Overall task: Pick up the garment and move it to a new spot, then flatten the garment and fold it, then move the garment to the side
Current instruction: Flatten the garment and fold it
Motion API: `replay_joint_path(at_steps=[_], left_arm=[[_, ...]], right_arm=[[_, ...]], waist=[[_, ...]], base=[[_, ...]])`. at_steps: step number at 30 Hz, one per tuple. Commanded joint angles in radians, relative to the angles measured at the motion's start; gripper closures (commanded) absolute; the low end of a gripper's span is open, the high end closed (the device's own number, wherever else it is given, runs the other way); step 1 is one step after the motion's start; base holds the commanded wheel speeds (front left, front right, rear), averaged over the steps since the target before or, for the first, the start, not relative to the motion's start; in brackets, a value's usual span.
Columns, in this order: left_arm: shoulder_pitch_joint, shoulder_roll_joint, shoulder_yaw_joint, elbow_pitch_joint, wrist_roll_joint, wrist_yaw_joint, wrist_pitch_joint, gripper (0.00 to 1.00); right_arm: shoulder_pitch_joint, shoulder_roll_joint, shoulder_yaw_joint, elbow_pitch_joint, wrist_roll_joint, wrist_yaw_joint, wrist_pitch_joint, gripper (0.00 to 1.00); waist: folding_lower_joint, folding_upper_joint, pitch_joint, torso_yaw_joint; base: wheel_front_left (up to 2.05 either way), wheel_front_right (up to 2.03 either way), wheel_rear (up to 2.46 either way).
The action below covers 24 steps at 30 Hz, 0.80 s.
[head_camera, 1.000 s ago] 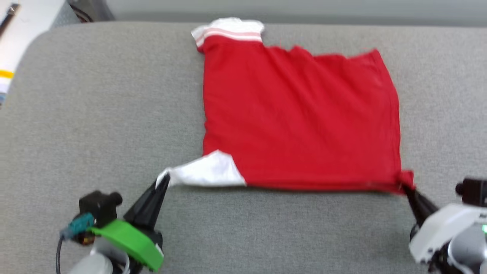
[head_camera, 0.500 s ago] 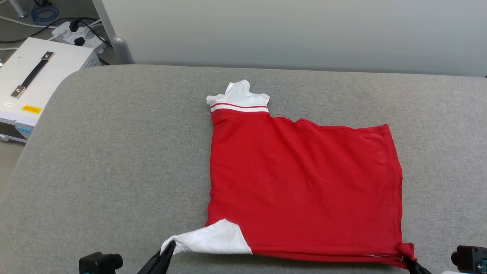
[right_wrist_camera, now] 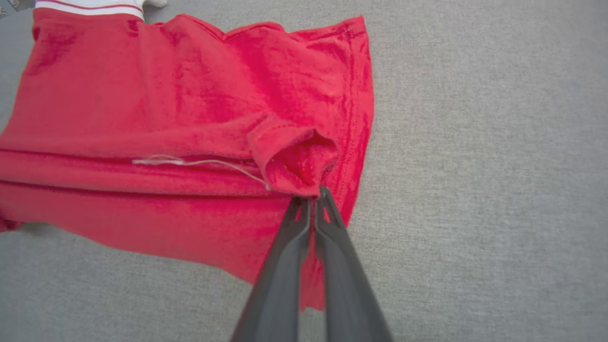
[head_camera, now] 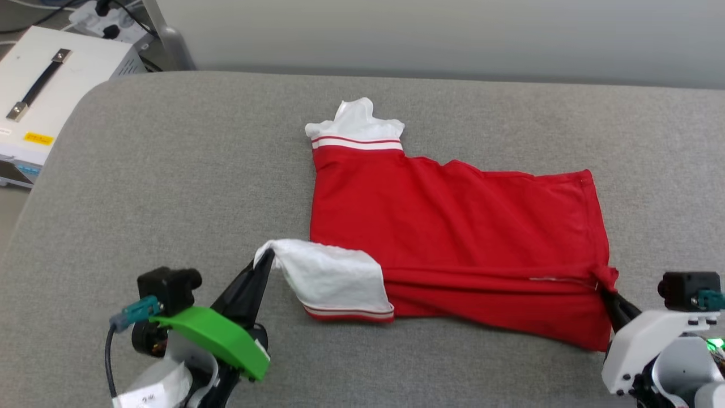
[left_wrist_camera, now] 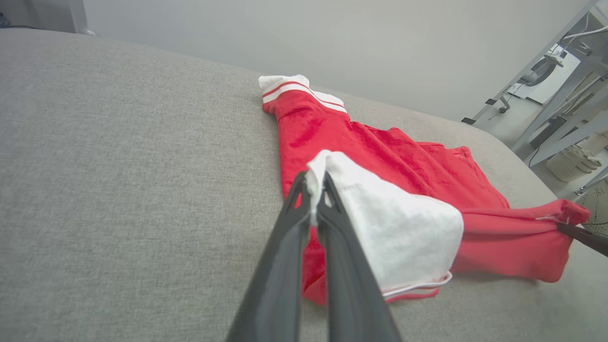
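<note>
Garment (head_camera: 453, 215), a red shirt, lies across the centre and right of the head view on a grey padded surface (head_camera: 170, 198), its near edge lifted clear of the padding. Left gripper (head_camera: 265, 262), lower left, has its fingers clamped on the corner of a white sleeve (head_camera: 334, 277). The sleeve drapes down from the tips with its striped cuff hanging lowest. Right gripper (head_camera: 606, 292), lower right, has its fingers pinched on the red hem corner, where the cloth bunches into a small pocket in the right wrist view.

Step in hand, as judged: folding the near half over the far half. To do it well, both corners should travel together toward the top of the frame at equal height and pace. The cloth should stay taut between them so the crease runs straight, and the hanging sleeve should be laid inside the fold rather than trailing out. Release should come only once the edges lie matched.

Containers: a white case (head_camera: 62, 79) with a dark handle, upper left, shows no opening, so its contents are hidden. A pale basket (left_wrist_camera: 572, 164) at the right edge of the left wrist view is too small to read.
</note>
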Motion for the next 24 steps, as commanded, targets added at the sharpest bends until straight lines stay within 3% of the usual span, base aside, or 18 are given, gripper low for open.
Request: replay_joint_path(at_steps=[1, 9, 15, 16, 17, 18, 19, 20, 24], left_arm=[[-0.048, -0.011, -0.002, 0.036, 0.017, -0.015, 0.001, 1.0], [-0.207, -0.076, -0.034, 0.236, 0.026, -0.096, 0.005, 1.0], [-0.25, -0.124, -0.086, 0.372, 0.0, -0.14, 0.038, 1.0], [-0.253, -0.129, -0.094, 0.386, -0.004, -0.144, 0.041, 0.92], [-0.256, -0.135, -0.1, 0.401, -0.009, -0.148, 0.037, 0.7], [-0.257, -0.139, -0.103, 0.411, -0.015, -0.15, 0.034, 0.59], [-0.258, -0.144, -0.109, 0.423, -0.02, -0.153, 0.032, 0.38], [-0.258, -0.146, -0.113, 0.432, -0.024, -0.154, 0.025, 0.03], [-0.24, -0.141, -0.103, 0.455, -0.04, -0.157, -0.014, 0.0]], right_arm=[[-0.043, -0.01, 0.003, 0.024, -0.008, -0.008, -0.009, 1.0], [-0.218, -0.039, 0.05, 0.203, -0.032, -0.008, -0.059, 1.0], [-0.261, -0.031, 0.077, 0.349, -0.033, -0.008, -0.099, 1.0], [-0.263, -0.031, 0.082, 0.366, -0.032, -0.008, -0.107, 1.0], [-0.264, -0.03, 0.087, 0.385, -0.029, -0.008, -0.118, 0.72], [-0.263, -0.03, 0.089, 0.397, -0.027, -0.008, -0.128, 0.61], [-0.262, -0.03, 0.091, 0.408, -0.022, -0.008, -0.146, 0.17], [-0.259, -0.031, 0.093, 0.413, -0.017, -0.008, -0.171, 0.0], [-0.235, -0.032, 0.101, 0.407, -0.013, -0.008, -0.277, 0.0]], waist=[[0.0001, 0.0, 0.048, -0.005], [0.0001, 0.0, 0.122, -0.014], [0.0001, 0.0, 0.13, -0.015], [0.0001, 0.0, 0.128, -0.015], [0.0001, 0.0, 0.126, -0.015], [0.0001, 0.0, 0.122, -0.014], [0.0001, 0.0, 0.118, -0.013], [0.0001, 0.0, 0.11, -0.012], [0.0001, 0.0, 0.073, -0.02]], base=[[0.0, 0.0, 0.0], [0.0, 0.0, 0.0], [0.0, 0.0, 0.0], [0.0, 0.0, 0.0], [0.0, 0.0, 0.0], [0.0, 0.0, 0.0], [0.0, 0.0, 0.0], [0.0, 0.0, 0.0], [0.0, 0.0, 0.0]])
